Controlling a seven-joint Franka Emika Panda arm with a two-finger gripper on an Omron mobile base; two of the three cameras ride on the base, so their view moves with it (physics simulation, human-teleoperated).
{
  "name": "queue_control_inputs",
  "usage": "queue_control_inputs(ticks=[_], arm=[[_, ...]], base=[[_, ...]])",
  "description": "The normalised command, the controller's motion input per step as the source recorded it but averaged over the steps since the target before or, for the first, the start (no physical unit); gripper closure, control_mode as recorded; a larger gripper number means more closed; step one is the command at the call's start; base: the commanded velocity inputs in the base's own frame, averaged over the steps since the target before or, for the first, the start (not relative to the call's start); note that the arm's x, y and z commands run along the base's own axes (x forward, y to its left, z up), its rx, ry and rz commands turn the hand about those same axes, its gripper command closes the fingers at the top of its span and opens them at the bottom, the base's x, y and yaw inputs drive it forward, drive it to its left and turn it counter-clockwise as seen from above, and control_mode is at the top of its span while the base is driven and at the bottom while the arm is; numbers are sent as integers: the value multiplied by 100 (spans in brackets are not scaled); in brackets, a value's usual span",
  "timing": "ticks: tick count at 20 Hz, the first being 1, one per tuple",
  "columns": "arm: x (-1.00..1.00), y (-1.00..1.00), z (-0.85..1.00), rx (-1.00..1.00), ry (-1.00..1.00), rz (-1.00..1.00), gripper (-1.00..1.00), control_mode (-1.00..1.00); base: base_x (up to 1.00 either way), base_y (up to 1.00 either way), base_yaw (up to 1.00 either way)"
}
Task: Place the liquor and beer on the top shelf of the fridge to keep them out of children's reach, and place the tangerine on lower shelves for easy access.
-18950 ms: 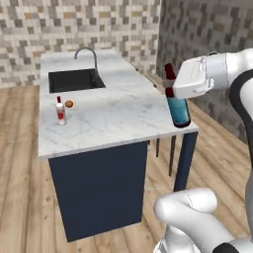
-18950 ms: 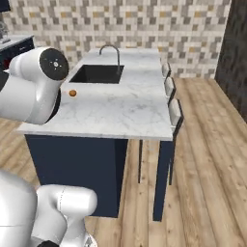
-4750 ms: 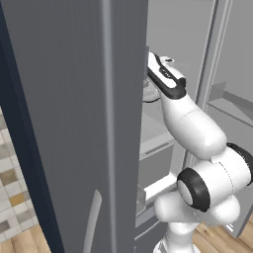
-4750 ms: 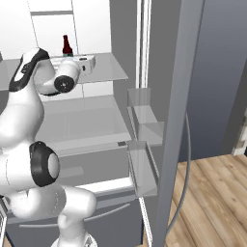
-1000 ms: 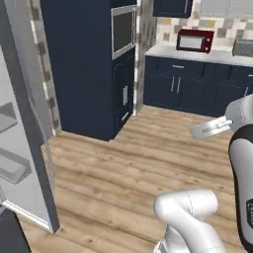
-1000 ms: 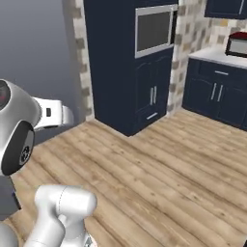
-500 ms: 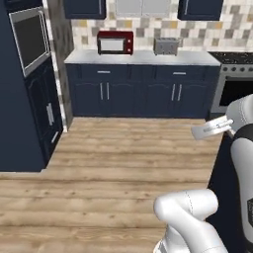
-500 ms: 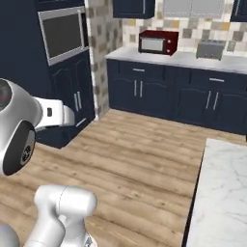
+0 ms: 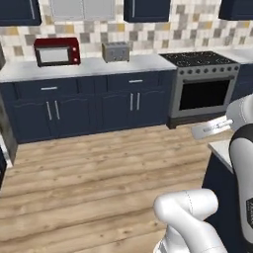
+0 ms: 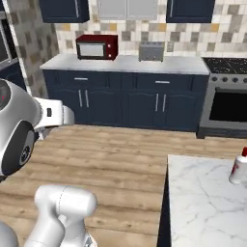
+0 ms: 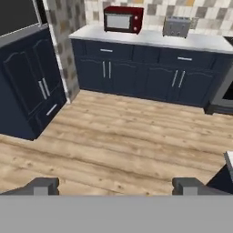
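The liquor (image 10: 238, 167), its red cap cut off at the frame's right edge, stands upright on the white marble surface (image 10: 202, 202) at the lower right of the right base view. The pincer (image 11: 116, 185) hangs wide open with nothing between its fingertips (image 11: 43, 185), pointing over the wooden floor (image 11: 123, 136) toward navy cabinets (image 11: 136, 75). A red microwave (image 11: 123, 19) and a toaster (image 11: 177, 26) sit on the far surface, with a stove (image 9: 202, 86) beside them.
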Motion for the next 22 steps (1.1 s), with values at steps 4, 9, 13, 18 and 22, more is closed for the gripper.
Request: queue_control_inputs(ticks=[4,9,13,18,22], arm=[[0,0,0,0,0,0,-100,100],[0,0,0,0,0,0,-100,100],[0,0,0,0,0,0,-100,100],[0,0,0,0,0,0,-100,100],[0,0,0,0,0,0,-100,100]], base=[[100,39,-40],[92,11,-51],[52,0,-59],[29,0,-60],[3,5,-57]])
